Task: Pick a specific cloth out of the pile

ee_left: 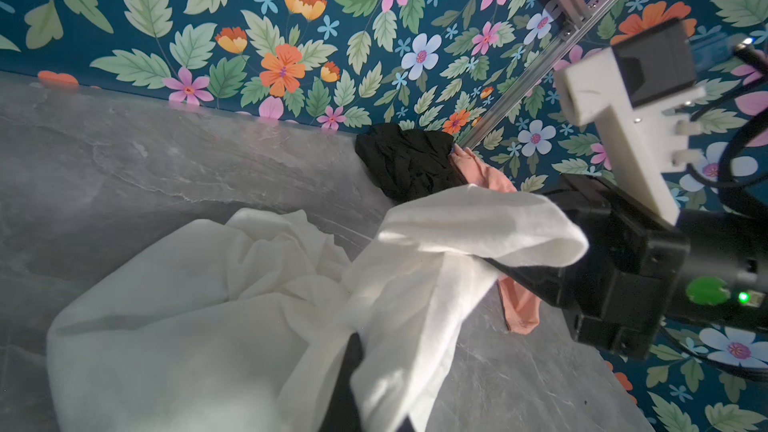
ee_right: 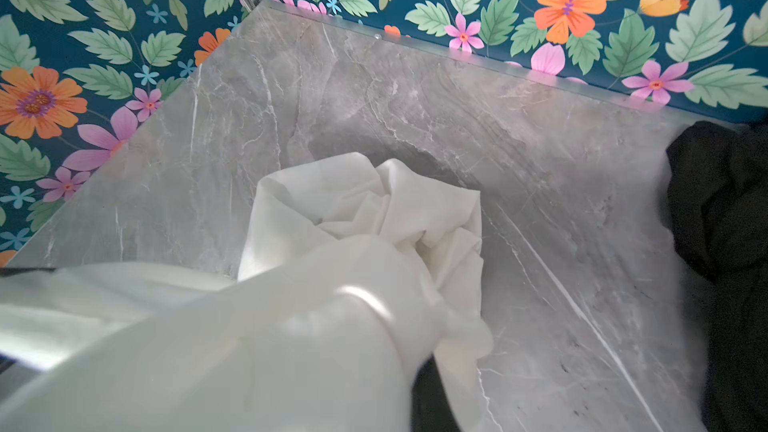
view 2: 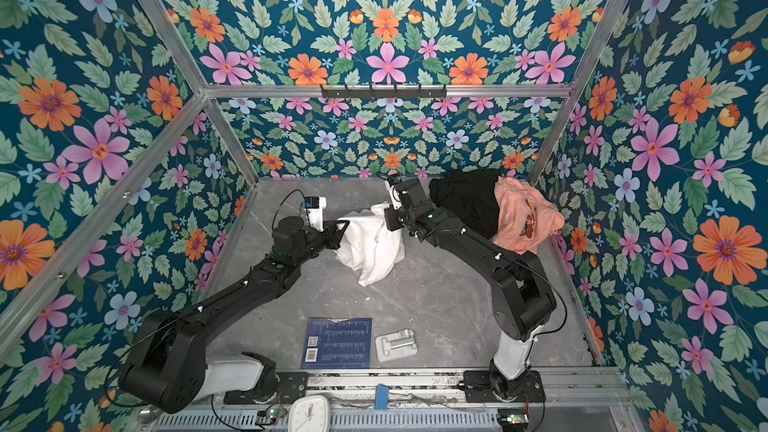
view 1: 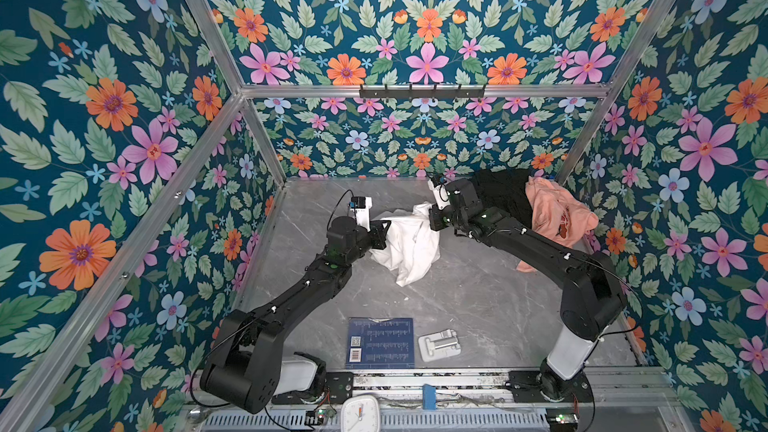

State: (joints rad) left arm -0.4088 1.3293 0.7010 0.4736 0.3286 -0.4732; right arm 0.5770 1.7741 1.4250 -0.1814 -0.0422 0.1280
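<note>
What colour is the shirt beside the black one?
Peach-orange shirt with a print; clearest in a top view.

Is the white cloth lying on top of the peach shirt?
No, the white cloth sits on the bare table, apart from the peach shirt in the far corner.

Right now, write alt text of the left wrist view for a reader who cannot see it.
A white cloth is held between two shut grippers, sagging toward a grey marble table: the left gripper pinches it nearest the camera, the right gripper opposite. Behind, a black garment and a peach shirt lie by the floral wall.
</note>
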